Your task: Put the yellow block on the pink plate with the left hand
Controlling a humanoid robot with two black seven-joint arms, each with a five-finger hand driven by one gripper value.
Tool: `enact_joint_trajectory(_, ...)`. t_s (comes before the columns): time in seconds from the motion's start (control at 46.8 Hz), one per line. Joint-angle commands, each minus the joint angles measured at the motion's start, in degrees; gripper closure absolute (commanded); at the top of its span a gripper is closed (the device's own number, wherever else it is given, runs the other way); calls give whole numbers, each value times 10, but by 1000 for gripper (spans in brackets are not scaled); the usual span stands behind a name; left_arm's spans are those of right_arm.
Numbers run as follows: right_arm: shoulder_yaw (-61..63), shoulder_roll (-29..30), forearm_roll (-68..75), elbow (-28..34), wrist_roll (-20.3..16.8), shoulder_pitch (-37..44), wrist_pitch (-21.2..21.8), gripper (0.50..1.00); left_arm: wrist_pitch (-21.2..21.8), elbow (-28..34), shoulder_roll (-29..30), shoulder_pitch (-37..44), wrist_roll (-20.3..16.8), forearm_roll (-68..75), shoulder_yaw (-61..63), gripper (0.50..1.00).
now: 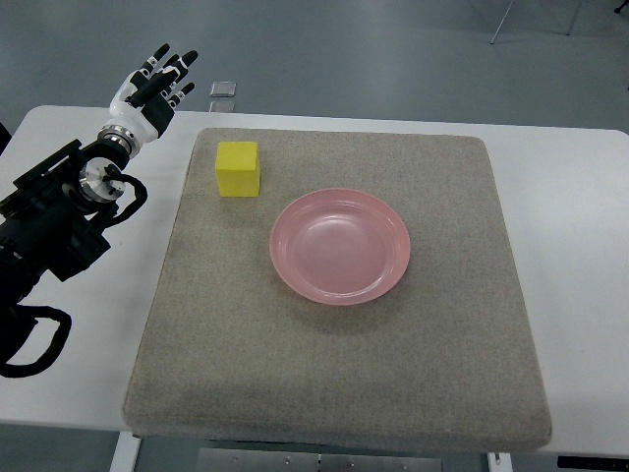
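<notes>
I see a bright yellow block (pixel 238 168) upper left, a translucent pink plate (pixel 340 246) mid-frame, both on a speckled grey-beige mat (pixel 344 393) over a white surface (pixel 580 295); my left hand (pixel 152 90) is white with black fingers (pixel 183 63)

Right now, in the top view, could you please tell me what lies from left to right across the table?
Left robot hand → yellow block → pink plate, the last two on the grey mat.

No text, label, brand, number or sign can be read anywhere in the top view: not on the yellow block (pixel 238 168), pink plate (pixel 340 246) or tabletop (pixel 570 216).
</notes>
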Motion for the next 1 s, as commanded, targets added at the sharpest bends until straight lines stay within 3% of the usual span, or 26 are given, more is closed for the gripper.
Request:
enact_joint_trajectory(0.0, 0, 0, 0, 0, 0, 0, 0, 576, 0, 0, 0, 1, 0, 0, 2, 510)
enact_joint_trajectory(0.726, 0, 0, 0, 0, 0, 0, 0, 576, 6, -3, 1, 4, -3, 9, 13, 510)
enact_joint_trajectory(0.983, 0, 0, 0, 0, 0, 0, 0, 576, 35, -33, 7, -32, 3, 10, 135, 514)
